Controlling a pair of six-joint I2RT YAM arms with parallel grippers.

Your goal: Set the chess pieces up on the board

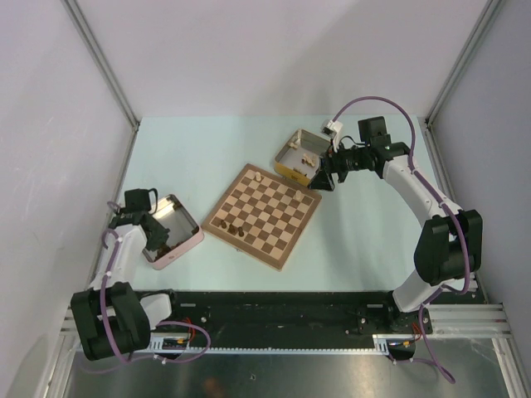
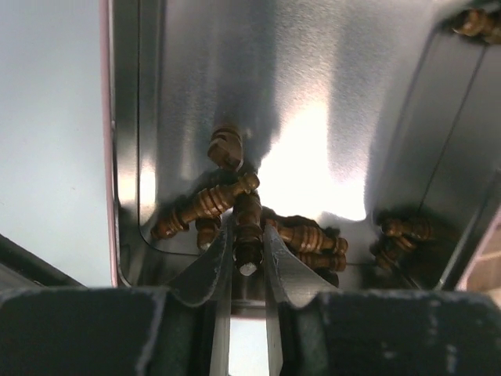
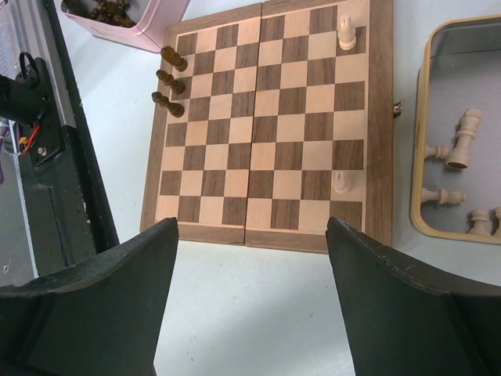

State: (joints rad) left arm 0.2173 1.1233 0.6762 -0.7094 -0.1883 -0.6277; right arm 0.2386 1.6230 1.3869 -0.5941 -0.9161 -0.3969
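**Top view.** The pink tin (image 1: 189, 239) lies on the table (image 1: 207, 149) at 9 o'clock from the board (image 1: 264, 215). The yellow tin (image 1: 284, 168) lies beside the board's edge at 1 o'clock. The board is a checkered wooden square set diagonally. A few dark pieces (image 1: 233, 228) stand near its 8 o'clock corner. The left gripper (image 1: 158, 236) reaches into the pink tin. The right gripper (image 1: 325, 176) hovers at the yellow tin's 3 o'clock edge.

**Left wrist view.** Shiny tin walls surround the work area. Loose dark pieces lie in a heap at the 7 o'clock corner. The left gripper is clenched on one dark piece (image 2: 249, 215), which fills the gap between both fingers (image 2: 213, 262).

**Right wrist view.** The right gripper (image 3: 252, 227) is released, jaws wide, nothing between them. The board lies at 12 o'clock from it. Three dark pieces stand along the 10 o'clock edge. Two pale pieces (image 3: 345, 33) stand on the right-hand file. More pale pieces lie in the yellow tin at 3 o'clock.
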